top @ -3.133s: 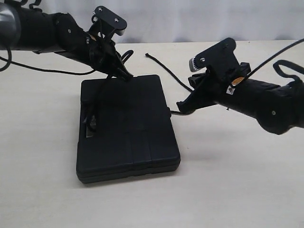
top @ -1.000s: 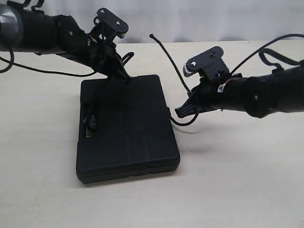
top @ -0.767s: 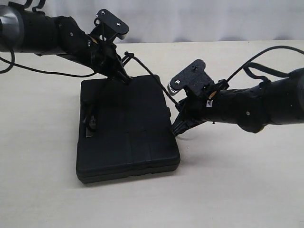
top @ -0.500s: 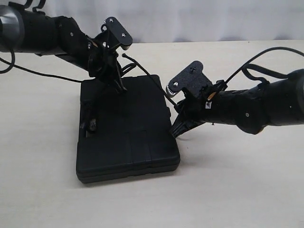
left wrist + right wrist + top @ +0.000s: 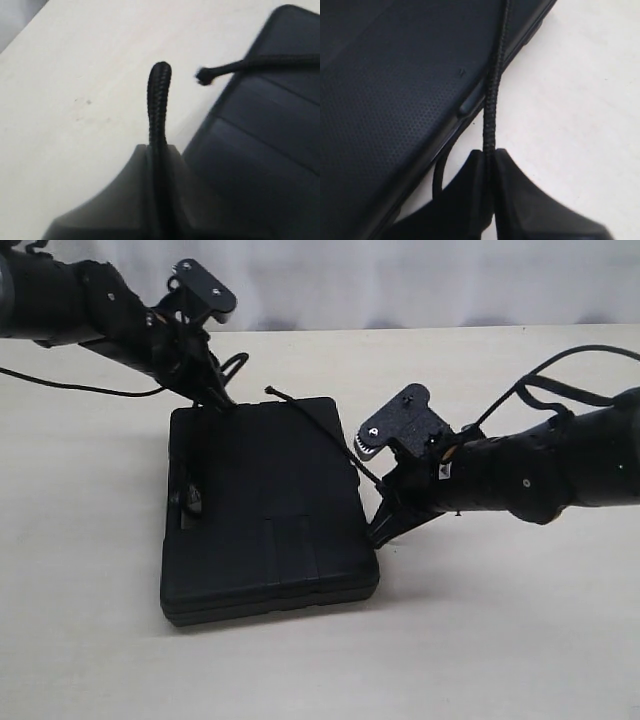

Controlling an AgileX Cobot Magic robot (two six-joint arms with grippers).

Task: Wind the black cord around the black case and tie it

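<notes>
- One black case (image 5: 265, 510) lies flat on the table (image 5: 500, 640), between the two grippers.
- One black cord (image 5: 318, 424) is present. Both grippers hold it, at two separate places.
- Left gripper (image 5: 157, 150): the jaws are closed on the cord, and a short bent section sticks out past the fingertips. A corner of the case lies just beside this gripper.
- Right gripper (image 5: 490, 156): the jaws are pinched on the cord, low near the table and just beside the case's long edge. From the fingertips the strand runs straight up and across the case lid.
- The cord's one free tip lies at the case's edge, ahead of the left gripper's fingertips and apart from them.
- A thin curved strand shows beside the right gripper, against the case's lower edge.
</notes>
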